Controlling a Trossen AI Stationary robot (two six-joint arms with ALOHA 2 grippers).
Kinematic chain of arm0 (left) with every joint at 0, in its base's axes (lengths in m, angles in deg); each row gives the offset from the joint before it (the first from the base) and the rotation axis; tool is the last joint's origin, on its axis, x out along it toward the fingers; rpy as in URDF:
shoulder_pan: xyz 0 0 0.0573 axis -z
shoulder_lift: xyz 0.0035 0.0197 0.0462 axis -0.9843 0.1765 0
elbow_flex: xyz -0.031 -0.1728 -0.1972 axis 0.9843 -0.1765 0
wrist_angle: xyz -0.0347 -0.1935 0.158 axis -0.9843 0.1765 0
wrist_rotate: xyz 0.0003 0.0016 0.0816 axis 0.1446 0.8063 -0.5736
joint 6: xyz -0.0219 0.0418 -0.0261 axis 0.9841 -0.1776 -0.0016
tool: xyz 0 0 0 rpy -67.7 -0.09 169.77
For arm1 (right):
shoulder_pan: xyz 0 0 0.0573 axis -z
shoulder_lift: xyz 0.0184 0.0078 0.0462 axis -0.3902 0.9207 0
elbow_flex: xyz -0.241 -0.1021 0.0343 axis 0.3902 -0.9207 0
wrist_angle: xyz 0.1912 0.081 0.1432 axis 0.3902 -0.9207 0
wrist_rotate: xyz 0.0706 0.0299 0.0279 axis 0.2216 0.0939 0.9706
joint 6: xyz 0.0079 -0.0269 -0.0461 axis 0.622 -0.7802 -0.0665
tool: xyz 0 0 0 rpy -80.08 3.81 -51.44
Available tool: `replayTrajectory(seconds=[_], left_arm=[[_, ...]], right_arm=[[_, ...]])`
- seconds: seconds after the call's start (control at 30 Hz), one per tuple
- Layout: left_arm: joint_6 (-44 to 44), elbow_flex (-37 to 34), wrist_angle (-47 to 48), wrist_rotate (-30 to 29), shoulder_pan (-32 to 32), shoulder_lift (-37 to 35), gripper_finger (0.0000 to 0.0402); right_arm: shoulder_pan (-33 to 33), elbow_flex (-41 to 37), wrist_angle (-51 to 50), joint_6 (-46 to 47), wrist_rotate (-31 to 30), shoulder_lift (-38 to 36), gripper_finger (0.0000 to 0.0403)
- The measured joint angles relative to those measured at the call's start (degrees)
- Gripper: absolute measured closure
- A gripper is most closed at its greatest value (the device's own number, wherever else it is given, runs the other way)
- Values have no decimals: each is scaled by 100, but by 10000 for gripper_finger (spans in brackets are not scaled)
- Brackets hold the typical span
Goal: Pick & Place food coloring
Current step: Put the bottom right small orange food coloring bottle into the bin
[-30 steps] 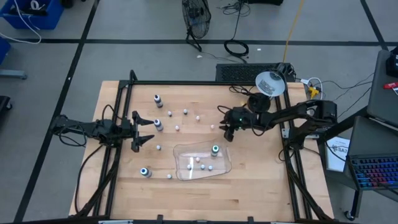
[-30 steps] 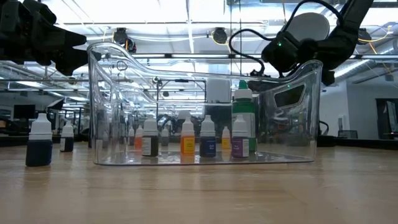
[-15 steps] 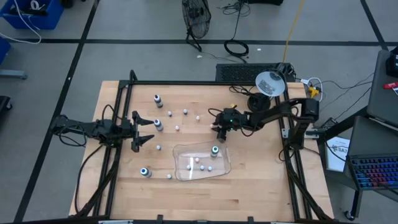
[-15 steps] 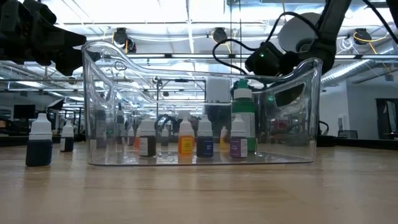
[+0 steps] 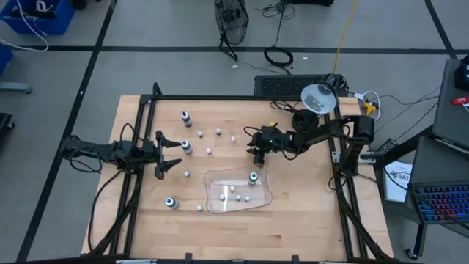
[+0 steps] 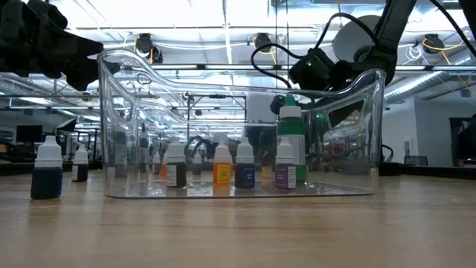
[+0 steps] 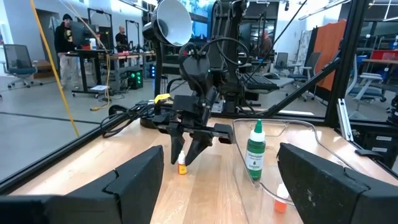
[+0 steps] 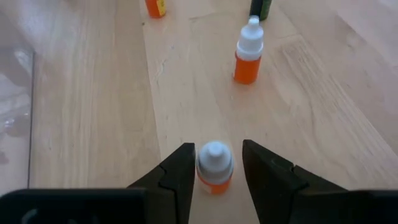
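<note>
Tabletop bottle (image 8: 214, 167) between right pincer (image 8: 216, 169) fingers.

Light wooden table (image 5: 293, 213) with a black frame carries a clear rectangular plastic tray (image 5: 264, 196) near its front middle. Around the tray, tiny food-coloring bottles (image 5: 209, 152) stand scattered on the bare wood, among them dark-bodied ones (image 5: 186, 117) toward the left.

Clear tray (image 5: 265, 192), fan (image 5: 230, 15), lamp (image 5: 318, 97)
</note>
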Motion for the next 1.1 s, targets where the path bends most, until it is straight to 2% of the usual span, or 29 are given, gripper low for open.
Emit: replayTrajectory(seconds=[0.3,0.53,0.77,1.1], left_arm=[[2,0,0,0,-2,0,92],[0,0,-2,0,0,-1,91],[0,0,-2,0,0,-2,91],[1,0,-1,0,0,0,91]], right_arm=[[-4,31,-98,57,11,-34,277],[-70,858,-1816,-105,0,-79,277],[-122,1470,-2958,-245,0,-77,277],[-109,1716,-3638,-387,-9,-77,277]])
